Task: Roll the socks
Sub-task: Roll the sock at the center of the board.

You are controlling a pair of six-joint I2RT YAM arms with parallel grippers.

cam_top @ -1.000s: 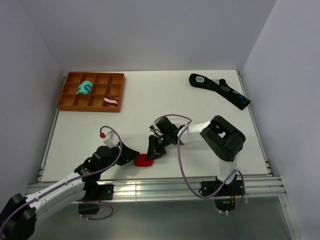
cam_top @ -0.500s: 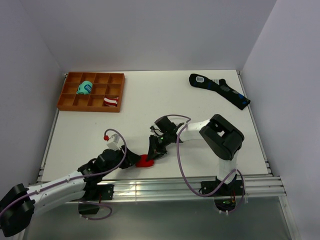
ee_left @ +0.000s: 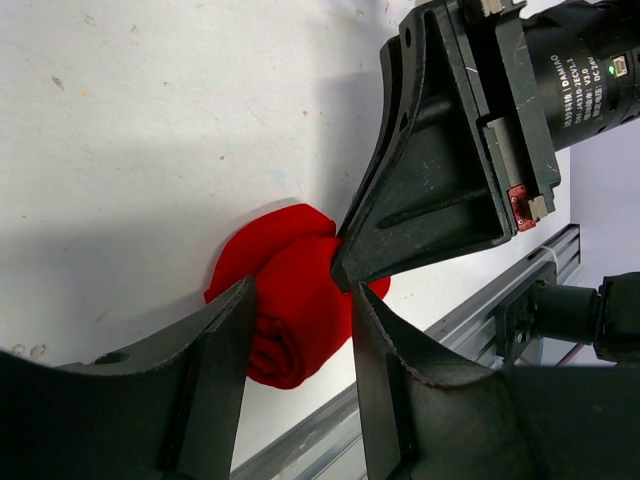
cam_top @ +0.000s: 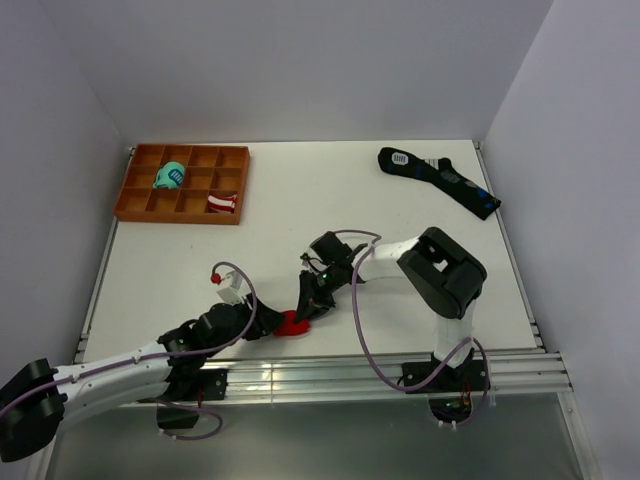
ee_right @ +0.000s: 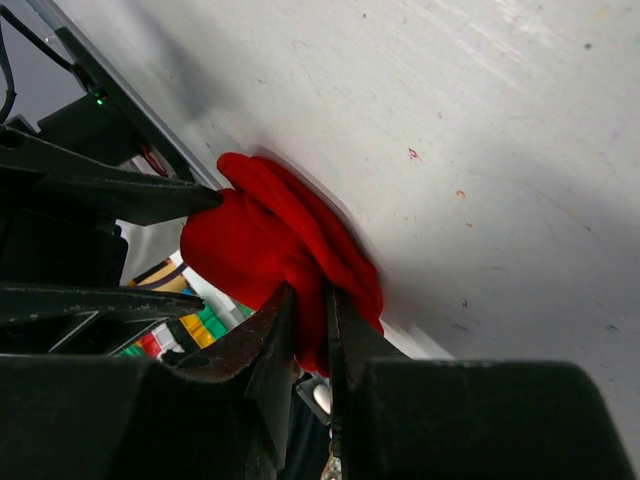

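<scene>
**Red roll held by the right gripper close to the table's near edge**

The bright red fabric socks (cam_top: pixel 293 321), already wound into a compact bundle, are seen lying on the white table (cam_top: pixel 300 200) close to its near edge, just short of the aluminium rail (cam_top: pixel 330 365). The left gripper (cam_top: pixel 272 325) is set about half open around the bundle, which fills the gap between its fingers (ee_left: pixel 220 350) but is not yet gripped by them. The right gripper (cam_top: pixel 305 305) is closed to a narrow slit, and a fold of the red fabric is pinched in it.

Several risks can be judged from here. The roll could spring loose if the right pinch is let go before the left hold is firm. The bundle could be dragged or nudged over the edge onto the rail, since so little table is left in front of it. The two grippers are crowded just beside each other, so a knock between fingers is possible, and fabric could be snagged on a withdrawing fingertip.

Nothing else stands in the way. An orange compartment tray (cam_top: pixel 135 195), with a teal bundle (cam_top: pixel 169 177) and a red-and-white striped bundle (cam_top: pixel 221 203) in separate compartments, is placed well apart at the far left. Long black socks with blue marks (cam_top: pixel 440 180) are laid at the far right.
</scene>
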